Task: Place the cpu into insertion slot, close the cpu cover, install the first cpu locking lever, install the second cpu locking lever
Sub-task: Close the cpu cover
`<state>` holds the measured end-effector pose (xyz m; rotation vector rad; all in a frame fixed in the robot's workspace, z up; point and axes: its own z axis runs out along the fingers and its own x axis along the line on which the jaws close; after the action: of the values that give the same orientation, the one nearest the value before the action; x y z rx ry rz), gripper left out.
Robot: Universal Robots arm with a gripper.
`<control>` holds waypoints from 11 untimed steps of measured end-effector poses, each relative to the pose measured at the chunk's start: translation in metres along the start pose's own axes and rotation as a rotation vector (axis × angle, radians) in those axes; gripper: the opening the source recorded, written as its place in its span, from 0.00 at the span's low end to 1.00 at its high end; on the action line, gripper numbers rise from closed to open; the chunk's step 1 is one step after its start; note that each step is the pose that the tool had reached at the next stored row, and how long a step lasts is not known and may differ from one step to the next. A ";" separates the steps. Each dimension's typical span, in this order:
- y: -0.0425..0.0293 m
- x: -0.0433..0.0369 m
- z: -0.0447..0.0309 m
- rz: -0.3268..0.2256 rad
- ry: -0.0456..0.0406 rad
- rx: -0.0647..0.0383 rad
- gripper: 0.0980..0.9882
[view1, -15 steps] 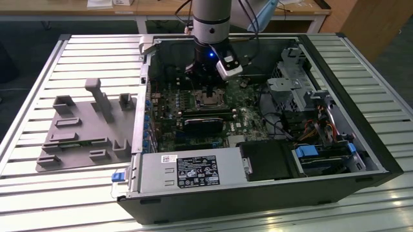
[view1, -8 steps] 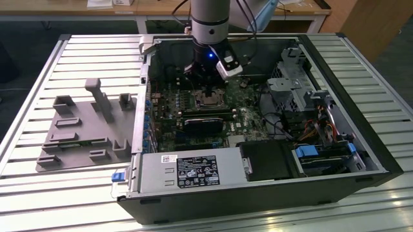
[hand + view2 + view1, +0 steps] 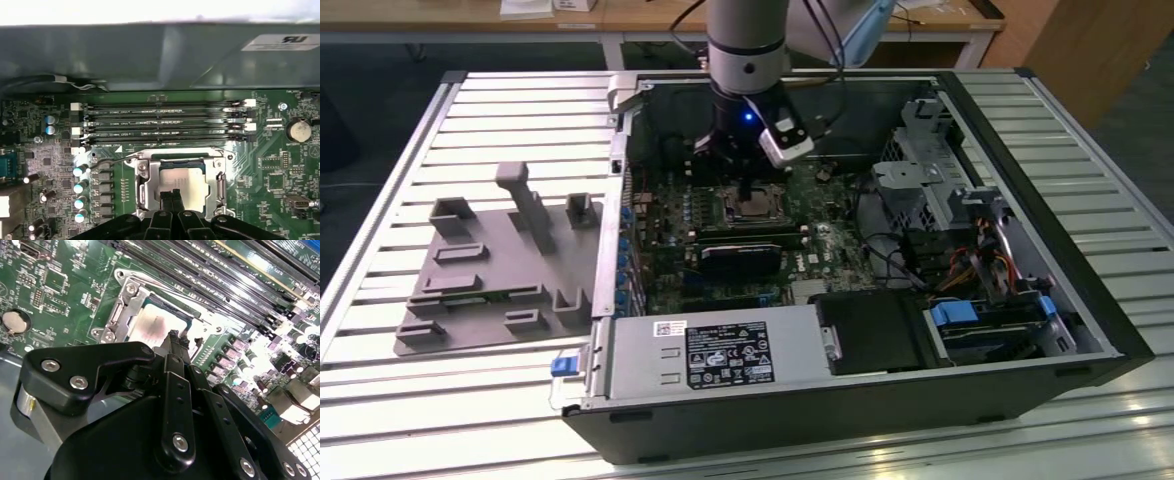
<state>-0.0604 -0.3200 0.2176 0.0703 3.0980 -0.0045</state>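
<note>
The cpu [image 3: 185, 182] lies flat in the insertion slot on the motherboard, its silver-beige top showing; the slot itself is hidden under it. The silver cpu cover [image 3: 142, 186] lies down around the chip like a frame. A thin wire locking lever [image 3: 107, 161] sticks out from the socket's corner towards a row of capacitors. My gripper [image 3: 171, 196] hangs just above the chip's near edge, fingers shut together with nothing between them. In the second wrist view the gripper [image 3: 175, 336] is over the cpu [image 3: 150, 327] and the cover [image 3: 122, 310]. The exterior view shows the gripper [image 3: 744, 190] above the cpu [image 3: 755, 208].
Long black memory slots [image 3: 160, 120] run right beside the socket. A black card [image 3: 736, 258] and cables [image 3: 894, 260] lie in the open computer case [image 3: 1067, 300]. A grey fixture [image 3: 494, 270] stands on the slatted table at the exterior view's left.
</note>
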 end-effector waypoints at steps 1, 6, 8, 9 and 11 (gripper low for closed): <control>-0.0002 0.0009 0.0006 0.000 0.0000 0.000 0.00; -0.0006 0.0074 0.0060 0.000 0.0000 0.000 0.00; -0.0006 0.0096 0.0087 0.000 0.0000 0.000 0.00; -0.0007 0.0108 0.0099 0.000 0.0000 0.000 0.00; -0.0008 0.0124 0.0119 0.000 -0.0001 0.000 0.00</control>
<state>-0.0723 -0.3203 0.2052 0.0703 3.0980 -0.0044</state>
